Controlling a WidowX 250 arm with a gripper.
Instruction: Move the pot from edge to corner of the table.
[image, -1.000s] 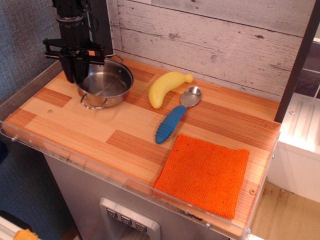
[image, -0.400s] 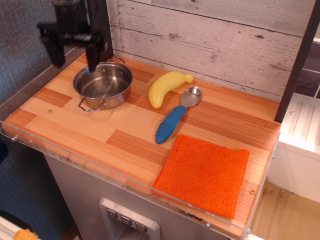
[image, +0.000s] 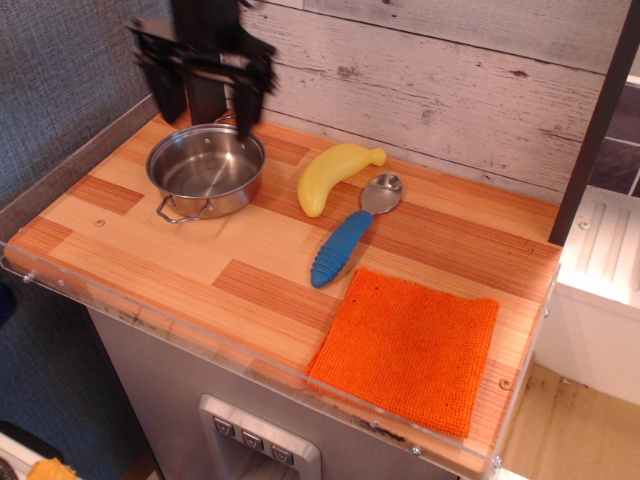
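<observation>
Black gripper (image: 205, 95) raised since previous views, shifted rightward, fingers spread, nothing held. Shallow shiny steel pot (image: 206, 169) released, resting below it at far-left corner of plank table (image: 200, 270). Placement judged complete.

My gripper (image: 206, 92) hangs spread wide above the far rim of the pot (image: 206, 171), holding nothing. The pot sits upright near the table's (image: 180, 262) far left corner. To its right lie a banana (image: 332, 176), a blue-handled spoon (image: 352, 232) and an orange cloth (image: 408, 347).
</observation>
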